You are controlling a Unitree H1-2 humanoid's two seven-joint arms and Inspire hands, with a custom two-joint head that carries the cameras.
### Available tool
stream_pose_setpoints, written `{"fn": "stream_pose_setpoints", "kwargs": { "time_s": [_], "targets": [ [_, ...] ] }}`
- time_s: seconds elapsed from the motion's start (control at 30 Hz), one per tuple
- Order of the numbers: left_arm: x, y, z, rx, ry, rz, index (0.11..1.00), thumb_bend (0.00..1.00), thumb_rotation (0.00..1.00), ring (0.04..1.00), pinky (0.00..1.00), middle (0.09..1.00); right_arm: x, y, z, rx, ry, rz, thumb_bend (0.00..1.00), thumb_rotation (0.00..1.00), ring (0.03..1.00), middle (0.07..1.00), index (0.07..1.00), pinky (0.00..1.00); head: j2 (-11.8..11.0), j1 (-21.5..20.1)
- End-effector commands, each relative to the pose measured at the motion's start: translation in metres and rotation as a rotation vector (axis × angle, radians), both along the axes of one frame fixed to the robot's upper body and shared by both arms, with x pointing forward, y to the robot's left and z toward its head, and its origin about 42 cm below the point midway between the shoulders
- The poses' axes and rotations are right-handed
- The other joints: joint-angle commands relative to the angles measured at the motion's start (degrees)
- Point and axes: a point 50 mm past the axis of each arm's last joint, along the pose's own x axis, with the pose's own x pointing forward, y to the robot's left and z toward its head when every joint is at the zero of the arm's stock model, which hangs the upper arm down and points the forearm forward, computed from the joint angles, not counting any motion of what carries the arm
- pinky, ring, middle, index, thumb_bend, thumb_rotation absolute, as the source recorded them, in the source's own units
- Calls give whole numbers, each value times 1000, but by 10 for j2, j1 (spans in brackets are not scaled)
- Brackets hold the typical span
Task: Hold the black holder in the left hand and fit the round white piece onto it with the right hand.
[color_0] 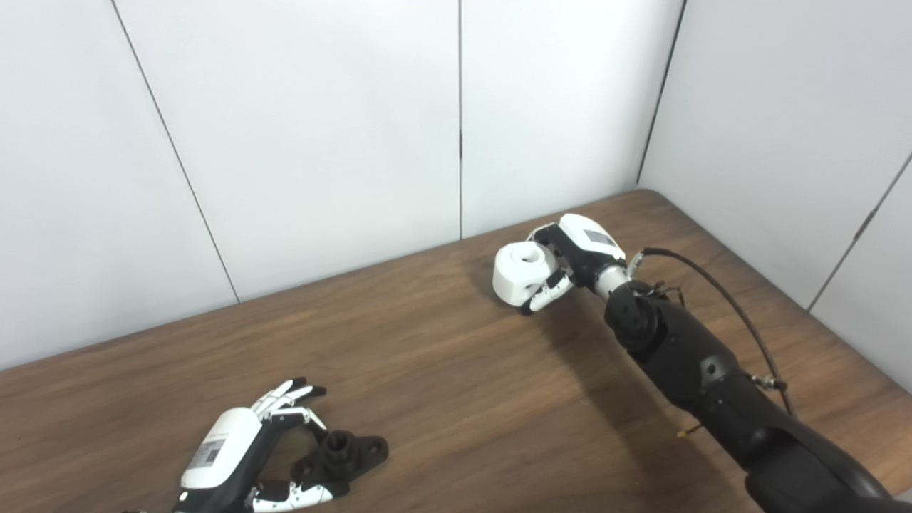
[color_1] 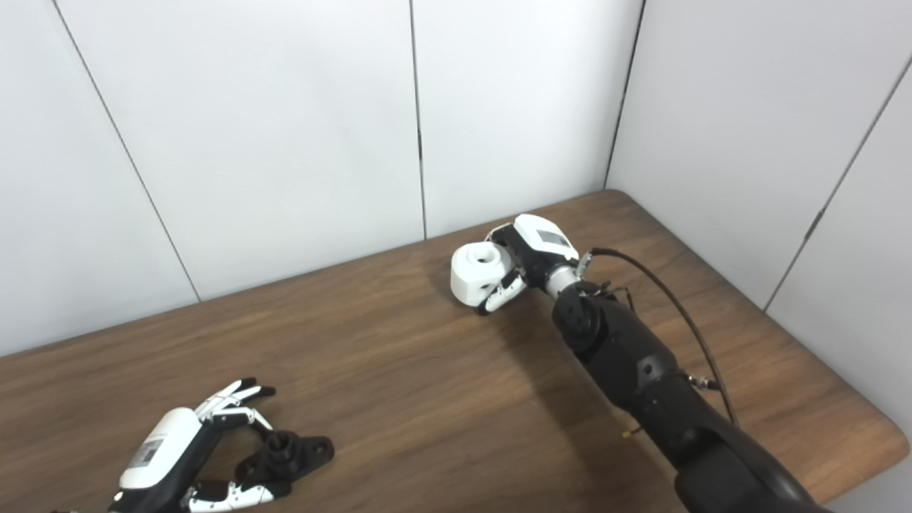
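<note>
**Robot hands part-ready, far apart on the bench**

Right robot hand [color_0: 570, 263] wraps its fingers around the round white piece [color_0: 524, 271] at the far side of the bench [color_0: 456, 370], the piece's hole facing up. Well apart, near the front edge, the left robot hand [color_0: 242, 456] has fingers spread around the black holder [color_0: 345, 452], which lies flat; whether it is gripped yet cannot be told. The risk from here, on this view: a loose hold lets the holder tip or slide as the piece arrives, so hole and post miss each other, or the piece slips from the curled fingers in transit.
</note>
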Motion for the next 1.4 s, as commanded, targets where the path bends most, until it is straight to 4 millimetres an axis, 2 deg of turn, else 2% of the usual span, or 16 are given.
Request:
{"fn": "stream_pose_setpoints", "kwargs": {
  "time_s": [0.0,0.17,0.5,0.67,0.93,1.17,1.37],
  "targets": [
    [-55,12,-73,148,238,-7,485,521,45,946,921,865,1,10,0,-13,-8,33,520,130,793,737,482,692,1,5],
    [-55,11,-71,153,241,-8,485,521,45,949,921,868,-1,14,2,5,-20,42,519,130,782,729,483,681,4,12],
    [-55,12,-70,158,244,-3,485,521,46,956,934,875,-9,42,15,36,-48,131,521,132,767,717,482,662,16,32],
    [-54,11,-71,173,241,-2,485,521,47,960,942,878,-12,61,32,25,-89,198,522,131,757,711,482,643,18,34],
    [-51,3,-71,182,225,4,485,522,49,961,941,878,-27,87,68,-1,-137,322,520,133,750,710,481,615,31,69],
    [-48,-5,-72,190,224,8,485,522,50,968,943,882,-45,107,83,28,-145,402,521,133,778,720,481,648,40,99],
    [-48,-12,-71,197,224,10,485,522,51,971,945,886,-59,122,100,9,-194,491,521,132,767,724,481,624,51,127]
  ]
}}
